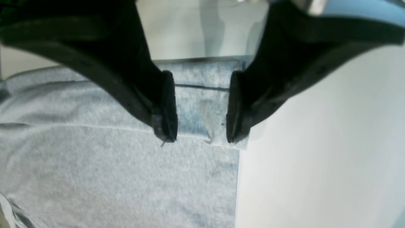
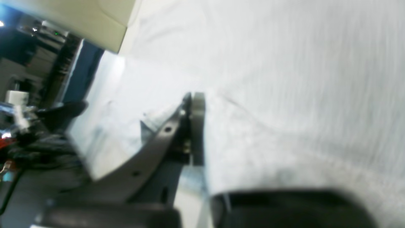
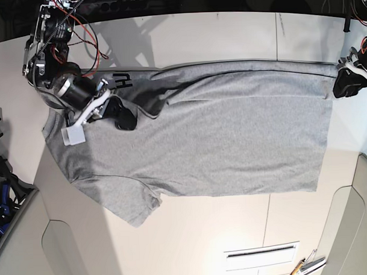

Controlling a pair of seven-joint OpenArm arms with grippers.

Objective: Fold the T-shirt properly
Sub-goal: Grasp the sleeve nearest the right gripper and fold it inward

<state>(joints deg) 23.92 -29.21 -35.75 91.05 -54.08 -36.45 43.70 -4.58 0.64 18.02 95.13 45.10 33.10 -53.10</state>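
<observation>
The T-shirt [image 3: 219, 136] lies spread over the white table [image 3: 193, 240], grey and mostly flat, its hem toward the right of the base view and its neck end toward the left; one short sleeve [image 3: 134, 205] points toward the near edge, and along the far edge a strip of cloth is folded over, showing a few black printed letters [image 3: 121, 81] at its left end. The left gripper [image 1: 201, 109] sits at the far right corner of the shirt, at the hem; from its own wrist camera the two black fingers [image 1: 166, 107] stand apart with grey cloth and a dark seam line showing in the gap between them — open at a moderate width, gripping nothing; bare table lies just to the right of the hem there. The right gripper [image 3: 113, 113] is at the far left of the shirt, near the folded-over part beside the lettering; in the right wrist view its finger [image 2: 197, 126] stands against pale cloth, with fabric covering the other side — the picture is blurred, so whether it is pinching the cloth I cannot tell. At the near right edge of the table lie a few small tools [image 3: 305, 267], well apart from the shirt.
</observation>
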